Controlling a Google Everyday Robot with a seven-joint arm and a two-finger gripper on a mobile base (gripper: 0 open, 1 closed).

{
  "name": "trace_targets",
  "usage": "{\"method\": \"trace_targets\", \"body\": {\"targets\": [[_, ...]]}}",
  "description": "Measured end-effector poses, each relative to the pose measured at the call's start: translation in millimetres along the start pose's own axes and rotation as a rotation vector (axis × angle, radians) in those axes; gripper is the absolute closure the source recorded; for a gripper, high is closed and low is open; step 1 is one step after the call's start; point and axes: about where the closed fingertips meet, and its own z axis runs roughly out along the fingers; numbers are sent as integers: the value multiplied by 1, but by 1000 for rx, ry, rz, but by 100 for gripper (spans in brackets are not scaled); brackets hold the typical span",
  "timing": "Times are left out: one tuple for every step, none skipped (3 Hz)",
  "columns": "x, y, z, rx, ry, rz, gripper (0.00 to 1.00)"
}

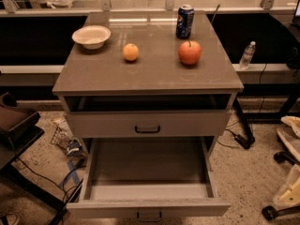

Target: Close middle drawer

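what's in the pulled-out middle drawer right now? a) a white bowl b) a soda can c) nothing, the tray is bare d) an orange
c: the middle drawer shows only its bare grey tray. The orange, Pepsi can and bowl all sit on the cabinet top, and the pincer is low at the right edge, clear of the drawer.

Middle drawer (148,175), grey-beige, dark loop handle, pulled far out

The middle drawer (149,172) stands pulled far out, its grey tray showing. The gripper (291,191) sits low at the right edge, well apart from it.
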Motion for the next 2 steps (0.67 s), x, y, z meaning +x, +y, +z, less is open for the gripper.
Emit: {"method": "trace_targets", "body": {"targets": [[3,10,29,-34,-9,-10,0],[20,38,97,-110,-43,-4,0]]}}
